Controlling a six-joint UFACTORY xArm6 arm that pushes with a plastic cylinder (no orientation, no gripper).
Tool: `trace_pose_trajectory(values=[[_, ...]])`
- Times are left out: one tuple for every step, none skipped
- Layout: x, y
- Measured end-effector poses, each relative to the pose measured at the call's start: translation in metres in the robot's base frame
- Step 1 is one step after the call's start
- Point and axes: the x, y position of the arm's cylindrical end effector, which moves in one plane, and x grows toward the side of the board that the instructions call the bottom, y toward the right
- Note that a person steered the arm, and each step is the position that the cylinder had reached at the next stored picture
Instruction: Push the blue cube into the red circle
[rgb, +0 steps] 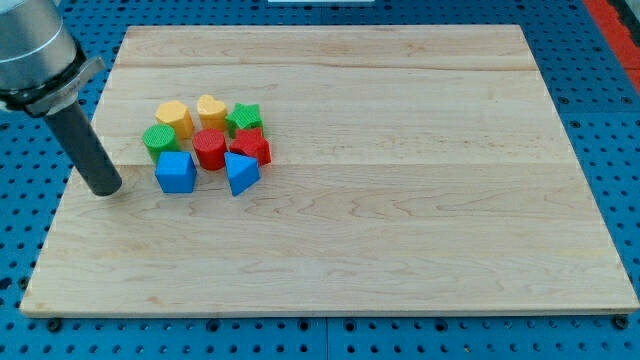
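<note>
Wooden board (400, 200) | my tip (104, 190) left of blue cube (175, 172) | red circle (209, 149) adjacent | fingers: none visible

No text, label, brand, number or sign can be read anywhere here, neither on the blocks nor on the bench (400, 200).

Eight blocks (207, 143), one board (400, 200)

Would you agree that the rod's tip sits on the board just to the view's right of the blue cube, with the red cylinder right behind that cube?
Not quite: in the camera view my tip is to the view's left of the blue cube, not its right. The red cylinder does sit just behind the cube.
</note>
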Motion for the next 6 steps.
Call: trace_pose_trajectory(values=[[-0.004,0.007],[-0.004,0.028],[-0.004,0.040],[-0.004,0.053],[-0.002,0.056],[0.045,0.059]])
